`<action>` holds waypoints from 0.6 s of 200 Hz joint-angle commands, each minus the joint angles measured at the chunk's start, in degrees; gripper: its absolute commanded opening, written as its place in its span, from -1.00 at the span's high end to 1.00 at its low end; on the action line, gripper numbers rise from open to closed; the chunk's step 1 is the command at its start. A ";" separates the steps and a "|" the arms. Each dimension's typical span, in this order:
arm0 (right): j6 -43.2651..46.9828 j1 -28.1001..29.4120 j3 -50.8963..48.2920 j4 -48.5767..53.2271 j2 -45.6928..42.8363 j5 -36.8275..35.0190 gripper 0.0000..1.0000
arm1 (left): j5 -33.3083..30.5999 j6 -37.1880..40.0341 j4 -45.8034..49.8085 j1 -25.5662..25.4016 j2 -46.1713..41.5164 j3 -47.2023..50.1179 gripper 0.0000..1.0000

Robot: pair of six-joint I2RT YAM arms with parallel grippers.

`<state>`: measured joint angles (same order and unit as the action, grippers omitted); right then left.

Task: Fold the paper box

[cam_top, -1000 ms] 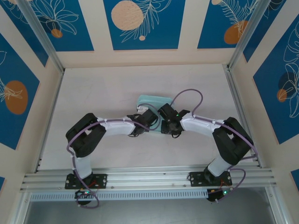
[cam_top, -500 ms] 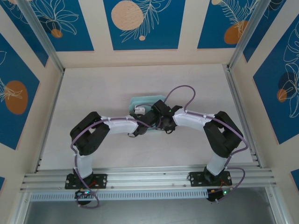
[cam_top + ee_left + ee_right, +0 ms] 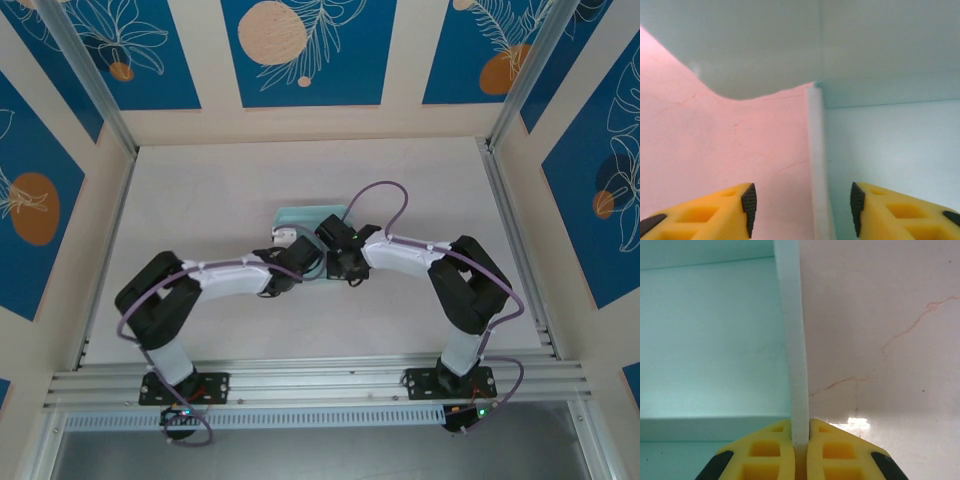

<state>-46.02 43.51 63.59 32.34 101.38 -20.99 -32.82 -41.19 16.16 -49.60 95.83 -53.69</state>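
Right hand (image 3: 800,439) pinching a wall of one paper box (image 3: 715,340), left hand (image 3: 802,206) parted

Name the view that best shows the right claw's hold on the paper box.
Right wrist: the right claw is shut on a thin wall of the paper box. Top external shows the box's far edge, with both arms over the rest. Left wrist shows a wall edge inside the open left claw.
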 commanded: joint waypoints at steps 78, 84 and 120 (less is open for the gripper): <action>5.16 1.58 6.76 6.41 -2.05 -3.75 0.18 | 14.54 17.17 -4.01 7.74 -29.16 8.32 -0.33; 6.12 1.59 7.21 6.50 -2.48 -3.90 0.13 | 16.53 18.74 -4.00 10.25 -31.02 8.95 -0.34; 11.48 1.19 8.94 6.59 -5.65 -4.14 -0.24 | 32.84 33.41 -9.05 22.70 -37.89 12.46 -0.42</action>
<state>-39.22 44.69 70.22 37.28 99.20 -23.94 -13.37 -20.91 9.61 -32.75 60.38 -43.09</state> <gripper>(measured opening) 0.585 0.699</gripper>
